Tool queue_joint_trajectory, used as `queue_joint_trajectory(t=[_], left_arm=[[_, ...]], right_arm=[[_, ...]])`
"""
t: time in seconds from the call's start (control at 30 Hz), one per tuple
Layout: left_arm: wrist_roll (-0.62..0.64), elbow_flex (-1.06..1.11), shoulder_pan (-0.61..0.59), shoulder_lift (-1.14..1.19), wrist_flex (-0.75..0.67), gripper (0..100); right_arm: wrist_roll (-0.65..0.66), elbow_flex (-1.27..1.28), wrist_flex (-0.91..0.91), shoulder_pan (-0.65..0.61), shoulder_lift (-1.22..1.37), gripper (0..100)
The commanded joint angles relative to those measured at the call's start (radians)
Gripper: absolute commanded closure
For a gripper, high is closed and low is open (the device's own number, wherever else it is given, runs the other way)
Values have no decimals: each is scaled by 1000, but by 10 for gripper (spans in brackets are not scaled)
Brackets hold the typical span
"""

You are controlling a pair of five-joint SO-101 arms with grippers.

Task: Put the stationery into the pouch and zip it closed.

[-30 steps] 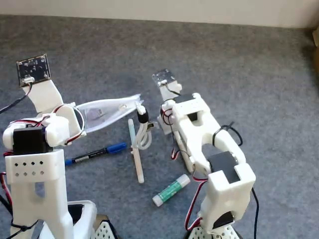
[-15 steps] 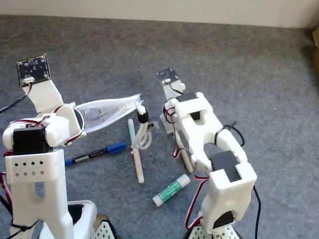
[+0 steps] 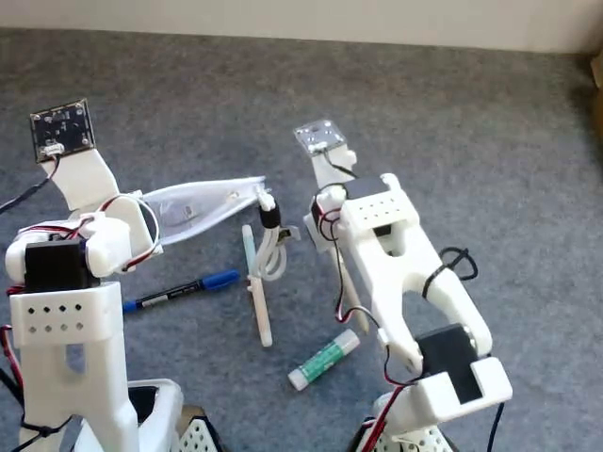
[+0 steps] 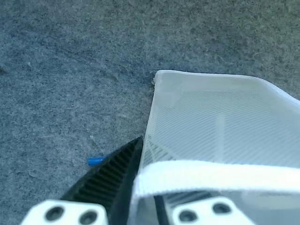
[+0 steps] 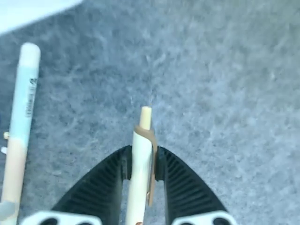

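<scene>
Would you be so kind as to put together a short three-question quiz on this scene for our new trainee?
1. True or false: the left claw is shut on the pouch.
2. What does the right claw hold? A) a cream pen B) an eraser C) scissors
3. Fill the gap: lying loose between the arms are a blue marker, a pale pen and a green-and-white ____.

Key: 1 true; 2 A; 3 glue stick.
</scene>
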Motion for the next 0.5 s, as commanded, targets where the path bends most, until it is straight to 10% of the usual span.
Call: queue_joint_trajectory(t=[0.0,0.47], left_arm=[[8,8,-10,19,-23,994],[-109,-104,-10,19,-14,995]], right_arm=[[8,-12,7,1,-108,994],[8,74,7,33,-323,994]])
